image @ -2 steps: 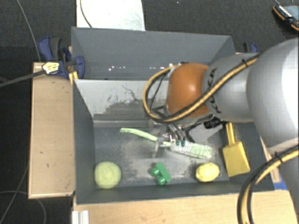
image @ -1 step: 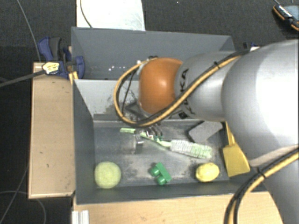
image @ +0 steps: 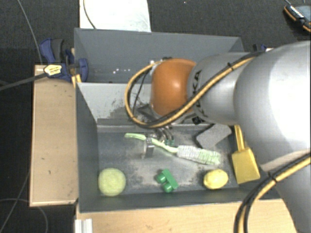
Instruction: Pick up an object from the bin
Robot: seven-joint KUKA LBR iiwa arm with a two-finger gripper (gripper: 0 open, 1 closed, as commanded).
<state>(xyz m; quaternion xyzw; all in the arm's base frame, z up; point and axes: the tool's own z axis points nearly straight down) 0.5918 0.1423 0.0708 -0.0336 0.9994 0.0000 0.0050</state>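
- Now, what lies around the gripper [image: 158,139]?
- Ball [image: 112,181] below-left; green brush [image: 170,148] directly beneath. Contact and gripper opening cannot be told.
- Procedure?
- Centre over the brush handle, close squarely across it, then lift vertically.

Bare floor lay open at the bin's [image: 87,144] left. A green brush [image: 189,153] barred the middle.
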